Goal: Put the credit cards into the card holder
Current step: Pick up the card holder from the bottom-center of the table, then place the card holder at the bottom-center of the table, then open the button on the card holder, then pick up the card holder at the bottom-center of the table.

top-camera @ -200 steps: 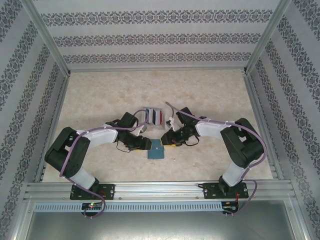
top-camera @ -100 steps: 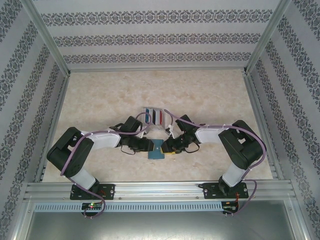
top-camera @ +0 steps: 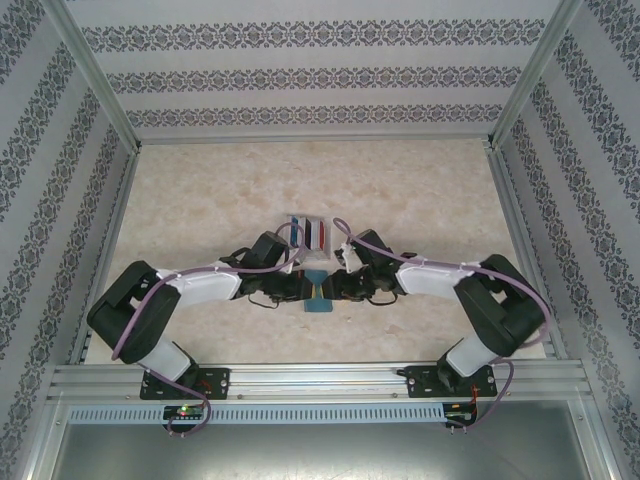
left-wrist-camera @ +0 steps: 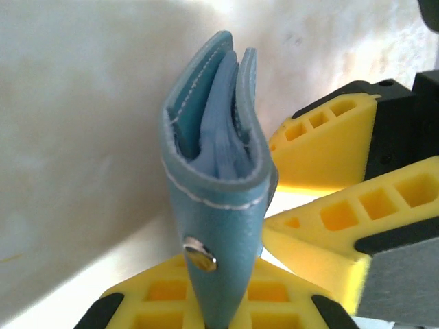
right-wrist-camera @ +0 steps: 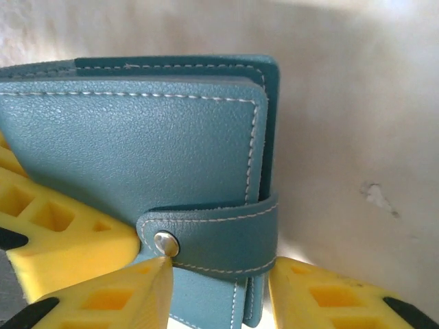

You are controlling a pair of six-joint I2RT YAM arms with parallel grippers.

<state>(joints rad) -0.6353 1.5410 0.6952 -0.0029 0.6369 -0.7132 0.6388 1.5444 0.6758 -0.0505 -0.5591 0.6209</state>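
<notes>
The card holder (right-wrist-camera: pixel 137 144), a teal wallet with its strap snapped closed, sits between the two arms (top-camera: pixel 318 299). My left gripper (left-wrist-camera: pixel 216 310) is shut on its lower edge, and the wallet (left-wrist-camera: pixel 219 205) rises edge-on from the yellow fingers (left-wrist-camera: pixel 158 301). My right gripper (right-wrist-camera: pixel 218 266) stands partly open astride the strap (right-wrist-camera: pixel 219 236). One fingertip (right-wrist-camera: pixel 147 271) touches beside the snap (right-wrist-camera: pixel 166 243), the other sits just past the folded edge. The credit cards (top-camera: pixel 312 234), red, blue and dark, stand upright just behind the grippers.
The cards sit in a grey ridged rack (top-camera: pixel 296 221) on the marble-patterned tabletop (top-camera: pixel 420 190). Patterned walls and aluminium rails (top-camera: pixel 310 378) enclose the table. Both arms (top-camera: pixel 200 285) reach inward and meet at the middle.
The left gripper has moved in on the wallet. The left one has shut on it, and the wallet has shifted slightly.
</notes>
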